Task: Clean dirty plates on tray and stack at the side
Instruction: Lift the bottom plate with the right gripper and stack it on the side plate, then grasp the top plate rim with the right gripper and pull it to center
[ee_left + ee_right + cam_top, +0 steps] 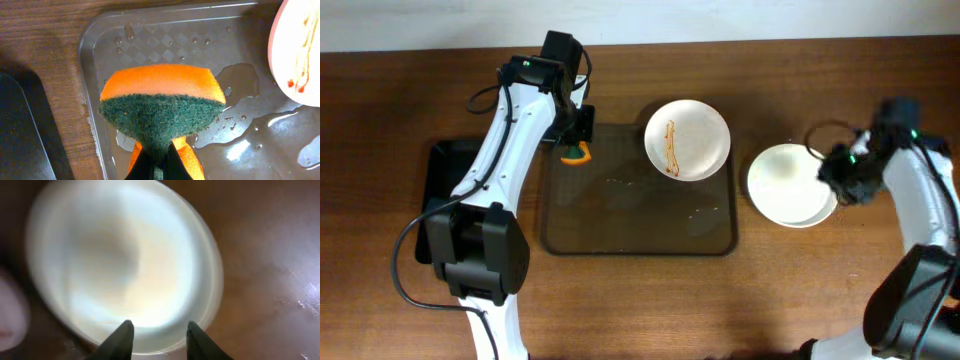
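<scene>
A white plate (687, 139) with an orange-red sauce streak lies at the tray's (620, 235) far right corner; its edge shows in the left wrist view (297, 50). Clean white plates (785, 185) sit stacked on the table right of the tray, blurred in the right wrist view (120, 260). My left gripper (577, 150) is shut on an orange and green sponge (162, 107), held over the wet tray's (165, 30) far left corner. My right gripper (842, 180) is open and empty above the stack's right edge (157, 330).
A narrow black tray (445, 180) lies left of the large tray; its edge shows in the left wrist view (25, 135). Water puddles (250, 125) lie on the tray floor. The rest is brown wooden table (800, 290).
</scene>
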You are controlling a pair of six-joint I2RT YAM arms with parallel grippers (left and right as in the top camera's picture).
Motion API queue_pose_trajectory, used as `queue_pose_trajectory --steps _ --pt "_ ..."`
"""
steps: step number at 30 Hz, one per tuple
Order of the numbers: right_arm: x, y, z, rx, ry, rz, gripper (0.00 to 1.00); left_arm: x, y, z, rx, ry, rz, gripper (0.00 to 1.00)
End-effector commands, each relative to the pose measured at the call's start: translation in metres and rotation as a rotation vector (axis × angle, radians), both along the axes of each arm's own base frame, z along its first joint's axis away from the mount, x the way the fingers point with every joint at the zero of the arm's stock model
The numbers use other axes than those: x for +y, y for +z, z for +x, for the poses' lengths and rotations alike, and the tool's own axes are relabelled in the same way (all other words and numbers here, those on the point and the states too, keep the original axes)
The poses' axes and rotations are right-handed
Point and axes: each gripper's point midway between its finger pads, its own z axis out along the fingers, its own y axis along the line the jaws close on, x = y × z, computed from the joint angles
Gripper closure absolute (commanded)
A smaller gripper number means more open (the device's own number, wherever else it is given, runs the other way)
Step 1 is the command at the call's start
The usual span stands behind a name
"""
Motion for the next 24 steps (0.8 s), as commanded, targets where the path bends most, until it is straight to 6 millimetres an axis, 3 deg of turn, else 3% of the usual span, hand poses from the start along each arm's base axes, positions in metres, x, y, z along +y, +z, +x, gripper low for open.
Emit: queue_pose_trajectory --steps 1,4,7,12,14,17,18,20,24 --pt "0.075 0.042 0.045 -0.178 0.217 0.0 0.57 0.002 0.006 0.002 -0.016 0.014 -0.003 1.0" --pt "0.123 0.036 0.066 -0.212 0.188 -0.017 0.56 0.001 0.006 0.002 -0.016 0.013 -0.003 1.0" --pt "0.166 0.006 0.078 -0.197 0.198 -0.066 0.58 0.001 0.006 0.003 -0.017 0.012 -0.003 1.0" --pt "0.177 -0.058 0.074 -0.074 0.204 -0.139 0.62 0.001 0.006 0.002 -0.017 0.012 -0.002 1.0" --pt "0.184 -0.079 0.066 -0.012 0.223 -0.1 0.68 0.001 0.006 0.003 -0.017 0.013 -0.003 1.0" --pt "0.194 -0.085 0.057 0.03 0.245 -0.038 0.87 0.001 0.006 0.003 -0.017 0.012 -0.003 1.0" --pt "0.195 -0.086 0.051 0.051 0.267 -0.032 0.87 0.001 0.006 0.003 -0.017 0.012 -0.003 1.0" --pt "0.193 -0.09 0.028 0.14 0.334 -0.045 0.89 0.001 0.006 0.004 -0.021 0.013 -0.003 1.0" --pt "0.223 -0.089 -0.029 0.312 0.522 -0.002 0.91 0.001 0.007 0.005 -0.025 0.013 -0.005 1.0"
